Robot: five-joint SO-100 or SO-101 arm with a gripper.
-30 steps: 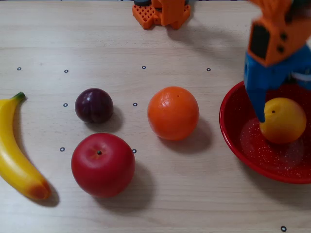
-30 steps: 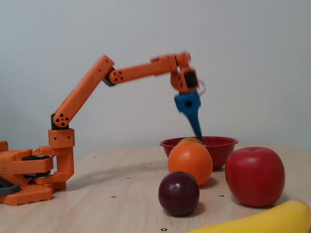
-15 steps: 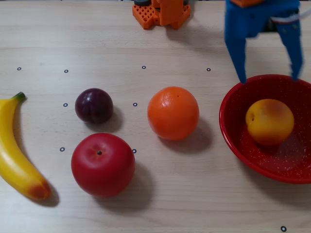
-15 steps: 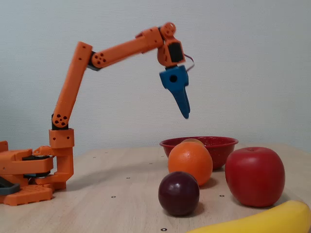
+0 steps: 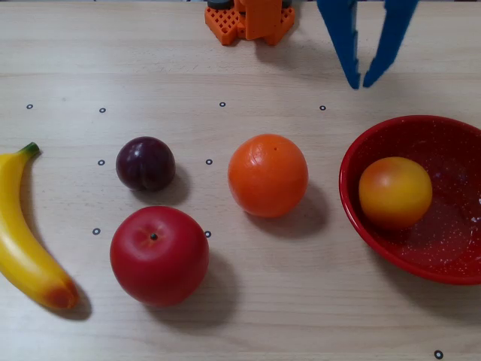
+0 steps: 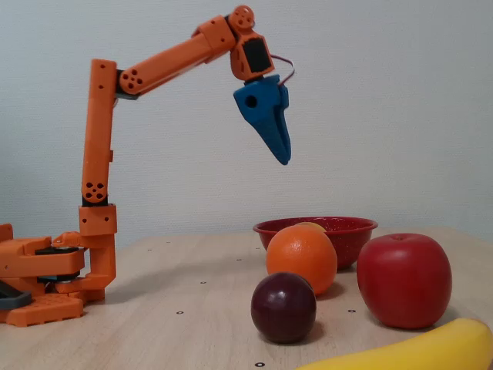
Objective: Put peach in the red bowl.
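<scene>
Now the peach (image 5: 394, 192) lies inside the red bowl (image 5: 361, 226), toward its left side in the top-down fixed view, touched by nothing. Above and behind the bowl hangs the blue gripper (image 5: 358, 81) — its fingertips nearly meet, almost pressed together, and it carries nothing. In the side fixed view it (image 6: 283, 159) sits high over the table (image 5: 285, 301). Left of the bowl stand the orange (image 5: 268, 175), the plum (image 5: 145, 163), the apple (image 5: 159, 255) — and the banana (image 5: 22, 241) farthest left.
</scene>
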